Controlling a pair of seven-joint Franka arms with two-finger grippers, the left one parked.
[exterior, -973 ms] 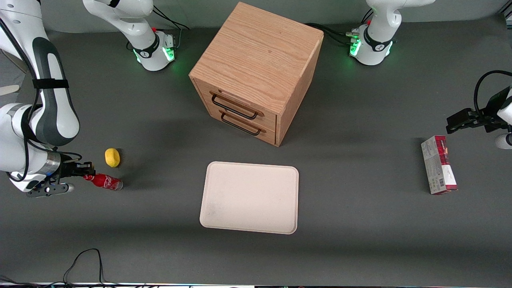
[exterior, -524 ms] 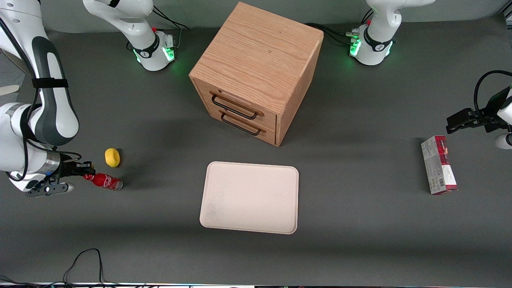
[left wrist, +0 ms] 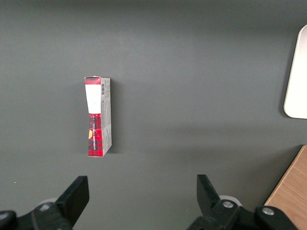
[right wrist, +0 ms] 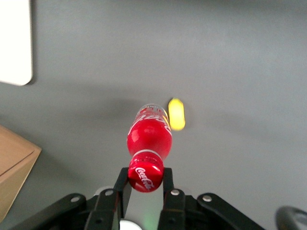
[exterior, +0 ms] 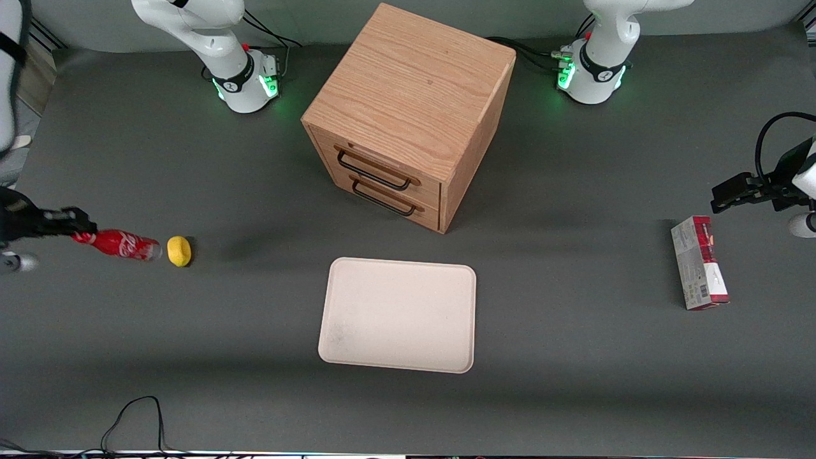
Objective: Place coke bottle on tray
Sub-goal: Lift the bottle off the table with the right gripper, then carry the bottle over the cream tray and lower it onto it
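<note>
My right gripper (exterior: 81,233) is shut on the capped end of the coke bottle (exterior: 119,244), a small red bottle with white script lettering and a clear base. It holds the bottle raised off the table at the working arm's end, roughly upright, base down. In the right wrist view the fingers (right wrist: 123,184) clamp the red cap, and the bottle (right wrist: 149,136) hangs above the grey table. The cream-white tray (exterior: 398,314) lies flat in front of the cabinet, nearer the front camera, with nothing on it. Its corner shows in the right wrist view (right wrist: 15,43).
A yellow lemon (exterior: 179,250) lies on the table just past the bottle's base, also in the right wrist view (right wrist: 176,114). A wooden two-drawer cabinet (exterior: 408,115) stands mid-table. A red-and-grey carton (exterior: 699,271) lies toward the parked arm's end.
My gripper has lifted the coke bottle off the table and carried it up and outward toward the working arm's end; the arm has swung mostly out of the front view. The lemon has not moved.
</note>
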